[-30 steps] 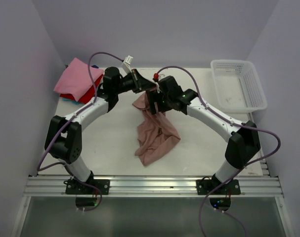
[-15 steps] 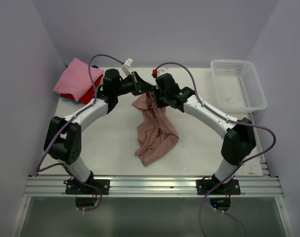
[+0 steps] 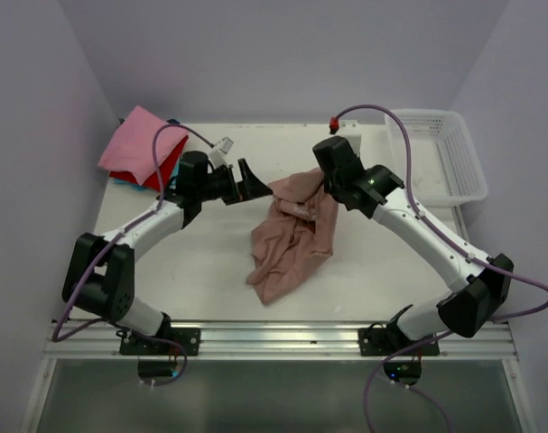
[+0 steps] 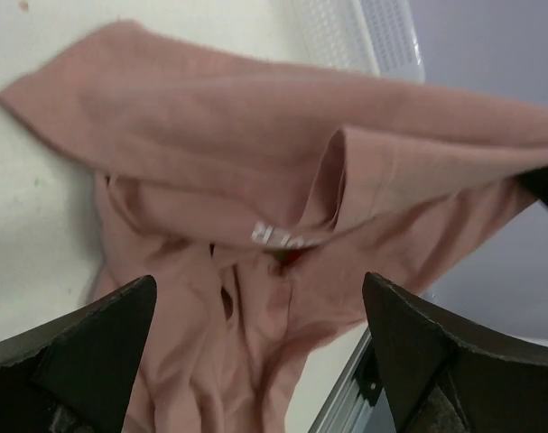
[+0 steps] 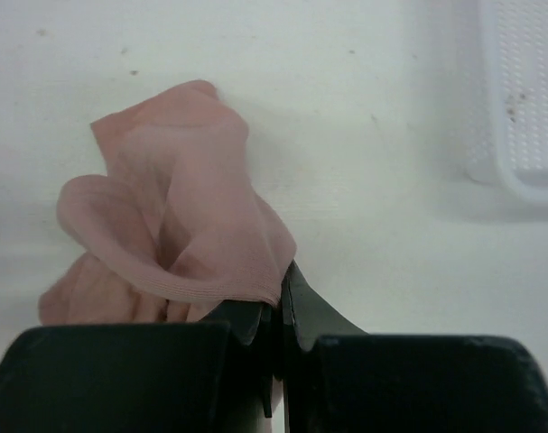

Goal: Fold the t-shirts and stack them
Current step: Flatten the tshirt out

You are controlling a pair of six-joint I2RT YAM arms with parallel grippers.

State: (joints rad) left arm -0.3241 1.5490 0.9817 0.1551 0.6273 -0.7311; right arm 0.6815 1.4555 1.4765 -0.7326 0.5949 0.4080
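On the counter (image 3: 192,262), in its far left corner, sits the folded stack, a bright pink t-shirt (image 3: 136,140) over a red t-shirt (image 3: 158,171). My left claw (image 3: 247,180) gapes wide and empty, just beside the dusty-pink t-shirt (image 3: 290,239), which lies crumpled mid-counter. My right claw (image 5: 278,305) is clenched on that shirt's hem, holding its upper edge off the counter.

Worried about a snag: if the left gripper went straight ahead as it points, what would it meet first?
The dusty-pink t-shirt, likely the raised fold that the right gripper holds pinched. It fills the view ahead of the open left fingers; how far off it hangs is unclear.
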